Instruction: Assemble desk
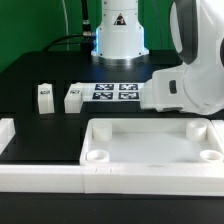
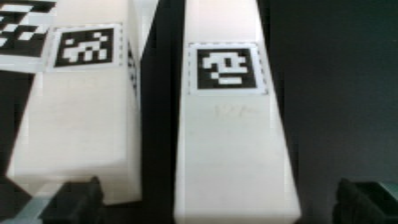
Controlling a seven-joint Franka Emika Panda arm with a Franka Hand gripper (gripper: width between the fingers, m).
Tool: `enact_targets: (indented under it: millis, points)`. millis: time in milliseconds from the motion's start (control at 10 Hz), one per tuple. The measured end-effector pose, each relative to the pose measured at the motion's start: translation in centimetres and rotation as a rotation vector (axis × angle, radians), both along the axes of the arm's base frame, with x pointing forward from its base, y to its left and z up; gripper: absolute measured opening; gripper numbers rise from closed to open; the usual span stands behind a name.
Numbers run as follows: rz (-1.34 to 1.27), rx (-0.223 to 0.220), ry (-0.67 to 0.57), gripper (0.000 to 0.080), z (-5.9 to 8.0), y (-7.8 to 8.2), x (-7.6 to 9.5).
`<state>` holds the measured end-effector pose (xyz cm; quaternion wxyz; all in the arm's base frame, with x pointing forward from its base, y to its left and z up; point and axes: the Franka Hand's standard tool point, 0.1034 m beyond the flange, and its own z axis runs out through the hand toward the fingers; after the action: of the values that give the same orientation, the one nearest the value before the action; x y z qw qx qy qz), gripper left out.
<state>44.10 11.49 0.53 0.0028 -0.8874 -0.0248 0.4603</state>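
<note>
Well, the desk top [image 1: 150, 145] has no legs [image 2: 231, 130] in yet; the pincer [image 2: 217, 200] hangs spread wide over one.

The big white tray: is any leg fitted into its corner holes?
No, the four corner holes showing in the desk panel are empty, and several legs stand loose beyond it.

The arm [image 1: 196, 55] stands on its base [image 1: 118, 30] at the far middle and bends down low on the exterior view's right, wrist [image 1: 176, 92] lowered. The gripper [image 2: 217, 198] points at a slant, its dark fingertips [image 2: 71, 196] spread wide apart.
</note>
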Motion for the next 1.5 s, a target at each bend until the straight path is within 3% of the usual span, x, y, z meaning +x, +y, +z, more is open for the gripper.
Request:
enact_targets:
  millis: [200, 400, 500, 600, 1000, 1100, 1500]
  points:
    - [0.001, 0.000, 0.002, 0.0649, -0.2, 0.0, -0.2]
    - [0.002, 0.000, -0.002, 0.0399, -0.3, 0.1, -0.3]
    - [0.002, 0.000, -0.001, 0.0399, -0.3, 0.1, -0.3]
    - [0.002, 0.000, -0.001, 0.0289, -0.3, 0.1, -0.3]
    - [-0.002, 0.004, -0.011, 0.0289, 0.2, 0.2, 0.1]
    - [-0.019, 0.013, -0.026, 0.0289, 1.1, 0.4, 0.7]
    - [-0.040, 0.035, -0.098, 0.0290, 7.7, 0.0, 3.7]
